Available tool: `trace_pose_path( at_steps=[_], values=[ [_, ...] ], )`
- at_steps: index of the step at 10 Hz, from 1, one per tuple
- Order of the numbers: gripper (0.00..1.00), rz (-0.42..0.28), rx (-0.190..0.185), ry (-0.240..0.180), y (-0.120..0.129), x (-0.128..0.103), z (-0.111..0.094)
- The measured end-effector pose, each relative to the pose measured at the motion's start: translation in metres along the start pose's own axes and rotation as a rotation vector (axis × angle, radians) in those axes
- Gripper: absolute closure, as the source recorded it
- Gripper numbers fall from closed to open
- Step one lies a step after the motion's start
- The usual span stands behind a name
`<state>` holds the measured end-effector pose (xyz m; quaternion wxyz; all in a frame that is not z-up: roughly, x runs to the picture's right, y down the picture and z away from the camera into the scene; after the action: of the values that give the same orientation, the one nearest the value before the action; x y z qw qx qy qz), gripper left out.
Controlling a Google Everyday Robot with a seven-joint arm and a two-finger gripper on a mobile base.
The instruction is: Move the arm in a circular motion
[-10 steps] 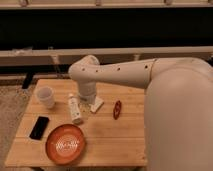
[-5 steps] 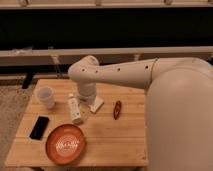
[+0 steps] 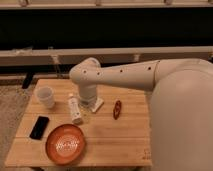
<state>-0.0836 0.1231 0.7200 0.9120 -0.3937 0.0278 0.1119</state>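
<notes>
one arm reaches over the tabletop, its tool low beside the bottle, grip state unclear; mid-circle likely, next sweep must clear the cup.

I can read no text, label or number anywhere; my end effector hangs low over the table.

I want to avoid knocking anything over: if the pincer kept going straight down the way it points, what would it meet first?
The pincer points down at the table, probably meeting bare wood between the bottle and the white block.
</notes>
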Motion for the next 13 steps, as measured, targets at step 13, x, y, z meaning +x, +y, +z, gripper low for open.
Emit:
trace_pose_path(
  at_steps=[13],
  values=[
    [0.35,0.304,0.05,-0.03,0.008,0.128,-0.016]
  ],
)
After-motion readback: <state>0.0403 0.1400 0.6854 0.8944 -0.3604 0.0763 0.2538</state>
